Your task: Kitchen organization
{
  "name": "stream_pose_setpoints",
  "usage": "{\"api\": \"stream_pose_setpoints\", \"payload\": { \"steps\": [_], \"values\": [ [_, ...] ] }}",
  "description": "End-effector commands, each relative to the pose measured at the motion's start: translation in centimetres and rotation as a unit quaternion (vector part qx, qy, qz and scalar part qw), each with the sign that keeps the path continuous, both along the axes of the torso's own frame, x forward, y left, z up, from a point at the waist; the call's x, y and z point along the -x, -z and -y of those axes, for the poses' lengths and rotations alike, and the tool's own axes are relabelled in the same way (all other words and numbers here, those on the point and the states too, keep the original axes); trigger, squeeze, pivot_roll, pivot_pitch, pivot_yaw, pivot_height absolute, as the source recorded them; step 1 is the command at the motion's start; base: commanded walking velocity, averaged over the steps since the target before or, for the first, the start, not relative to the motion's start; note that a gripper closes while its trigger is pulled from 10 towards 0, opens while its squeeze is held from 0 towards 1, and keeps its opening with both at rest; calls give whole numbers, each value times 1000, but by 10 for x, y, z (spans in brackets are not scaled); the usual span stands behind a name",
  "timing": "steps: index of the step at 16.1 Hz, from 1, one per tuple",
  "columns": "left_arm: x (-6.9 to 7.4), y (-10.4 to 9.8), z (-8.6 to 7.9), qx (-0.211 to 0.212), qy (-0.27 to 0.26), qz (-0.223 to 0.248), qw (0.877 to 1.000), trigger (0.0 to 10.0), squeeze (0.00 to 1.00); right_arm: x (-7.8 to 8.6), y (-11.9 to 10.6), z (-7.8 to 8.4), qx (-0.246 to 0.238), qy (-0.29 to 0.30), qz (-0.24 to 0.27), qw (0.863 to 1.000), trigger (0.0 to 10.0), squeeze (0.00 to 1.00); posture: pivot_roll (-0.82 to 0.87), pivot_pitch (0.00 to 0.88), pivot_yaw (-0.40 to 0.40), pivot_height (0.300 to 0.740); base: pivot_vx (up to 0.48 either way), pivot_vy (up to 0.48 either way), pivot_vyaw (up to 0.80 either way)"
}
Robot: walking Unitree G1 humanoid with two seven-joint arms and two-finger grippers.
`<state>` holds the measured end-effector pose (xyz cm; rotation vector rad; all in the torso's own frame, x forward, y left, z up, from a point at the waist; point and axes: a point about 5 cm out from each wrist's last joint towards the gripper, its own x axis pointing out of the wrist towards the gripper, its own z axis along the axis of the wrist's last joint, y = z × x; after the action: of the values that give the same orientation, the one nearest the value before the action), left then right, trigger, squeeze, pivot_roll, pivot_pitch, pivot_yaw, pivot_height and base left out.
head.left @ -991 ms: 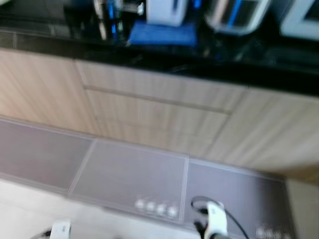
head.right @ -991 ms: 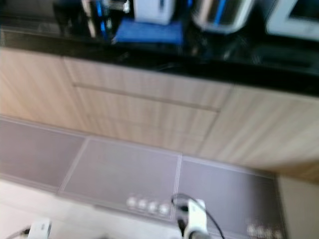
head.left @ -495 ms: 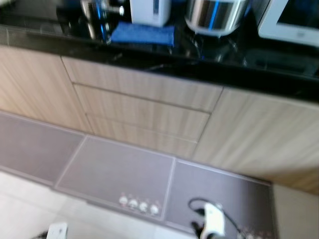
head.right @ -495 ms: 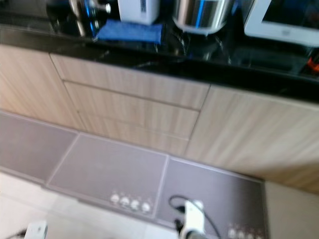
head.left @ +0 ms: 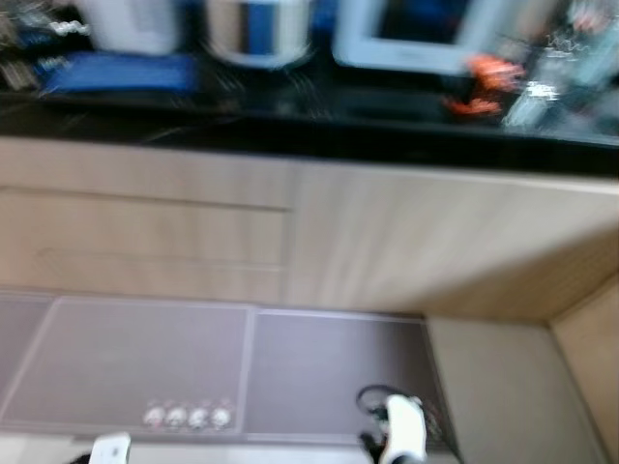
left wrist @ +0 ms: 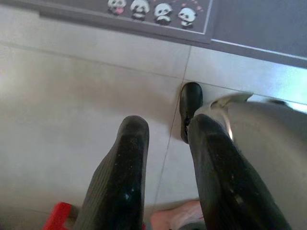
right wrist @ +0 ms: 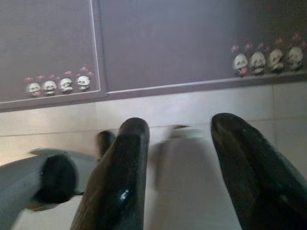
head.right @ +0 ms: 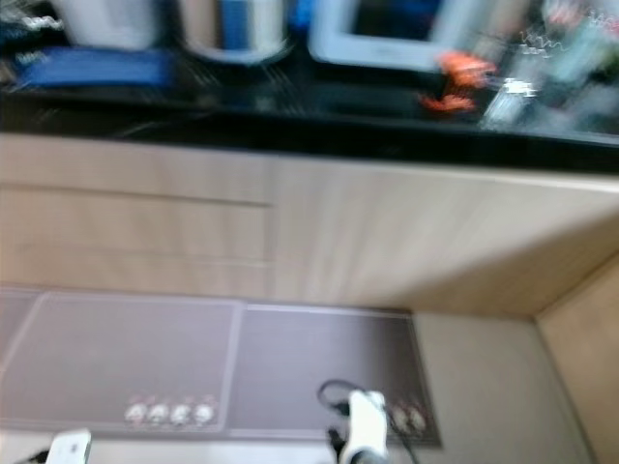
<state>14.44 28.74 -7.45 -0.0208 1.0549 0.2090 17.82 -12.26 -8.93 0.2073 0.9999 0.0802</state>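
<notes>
The robot is facing a run of pale wood cabinets (head.left: 406,242) under a black surface (head.left: 290,121), and the head views are smeared, so it looks to be walking or turning rather than handling anything yet. Both arms are hanging well above the floor. The left hand (left wrist: 165,163) is pointing down at the pale tiles with its two black fingers a moderate gap apart and nothing between them; the right hand (right wrist: 182,167) is likewise hanging over the tiles, fingers spread fairly wide and empty. A grey mat (head.left: 193,358) printed with a row of little pandas (head.left: 189,418) is lying along the foot of the cabinets. The things worth organising are standing up on the surface: a steel pot (head.left: 259,29), a blue cloth (head.left: 121,72) lying flat near the front edge, a white appliance (head.left: 416,39) that may be a microwave, something orange (head.left: 479,77) beside it, and a blurred clutter of clear items (head.left: 561,68) at the far right that I cannot name. Which of these is the target cannot be judged from here. To do this step well, the robot should be closing on the cabinets squarely, stepping cleanly onto the mat so an edge does not catch a foot, and stopping to let the picture settle before raising either arm, since reaching on a blurred view risks clipping the surface edge.
</notes>
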Motion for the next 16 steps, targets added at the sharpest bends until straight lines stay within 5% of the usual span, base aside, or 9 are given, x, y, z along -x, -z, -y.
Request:
{"api": "stream_pose_setpoints", "payload": {
  "steps": [1, 16],
  "values": [
    [5, 3, 4, 2, 7, -13, 1000, 10000, 0, 0, 0, 11, 11, 8, -3, 1000, 10000, 0, 32, 96, -28, 740, 0, -311, -788],
    [4, 4, 5, 5, -4, -12, 1000, 10000, 0, -2, -1, 12, 6, 10, 6, 1000, 10000, 0, 36, 96, -42, 740, 0, -310, -53]
  ]
}}
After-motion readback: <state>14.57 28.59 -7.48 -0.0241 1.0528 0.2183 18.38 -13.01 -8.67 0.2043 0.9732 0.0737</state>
